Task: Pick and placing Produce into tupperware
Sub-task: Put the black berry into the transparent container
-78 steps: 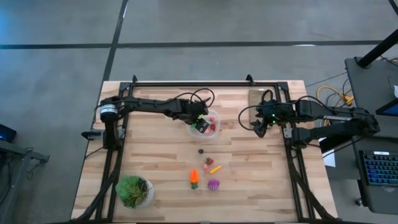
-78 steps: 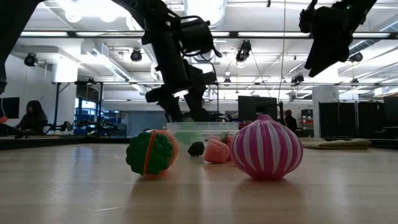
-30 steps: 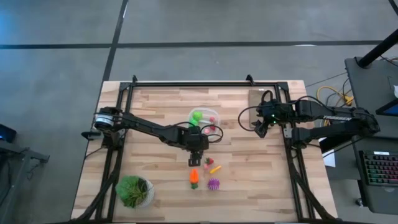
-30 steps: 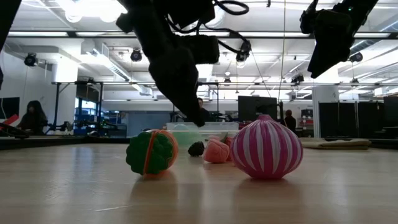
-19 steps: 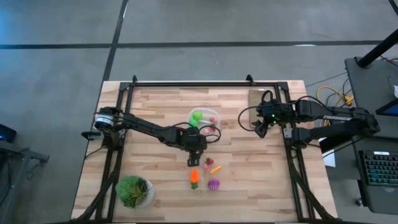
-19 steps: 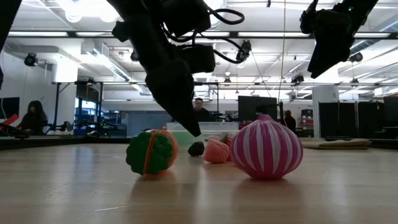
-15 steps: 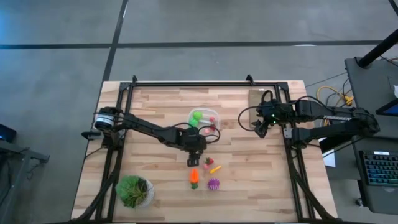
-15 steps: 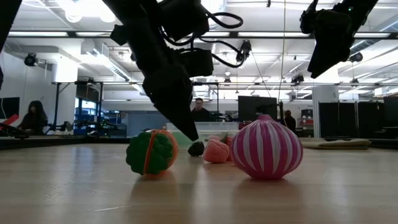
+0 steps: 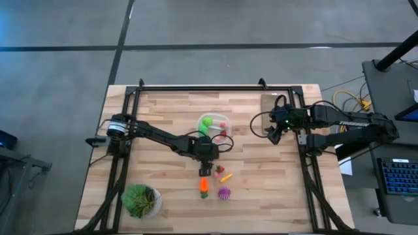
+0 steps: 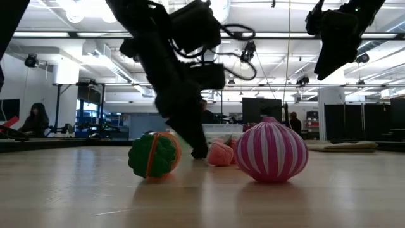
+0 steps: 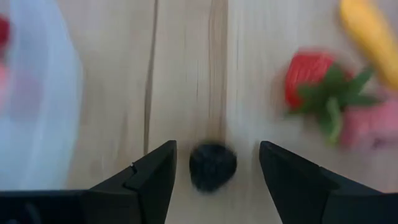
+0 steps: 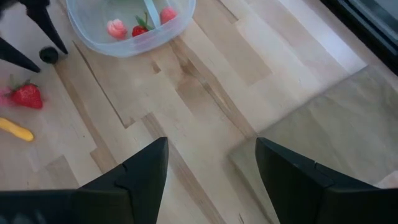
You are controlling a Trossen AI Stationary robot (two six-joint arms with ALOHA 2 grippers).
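From above, my left gripper [image 9: 206,158] sits just beside the tupperware [image 9: 214,125], hiding its target. Low down, the fingers block the piece too. My left wrist shows the dark berry [image 11: 212,167] squarely between spread fingers, untouched. The right gripper [image 12: 208,163], open, waits well off.

You see a worktop [image 9: 157,176] of pale wood planks with a matt grain. The tupperware [image 12: 127,34] at the upper left of the right wrist view is clear, smooth plastic. The dark berry [image 11: 212,166] looks bumpy and dull. The black fingers [image 11: 149,180] look matt.
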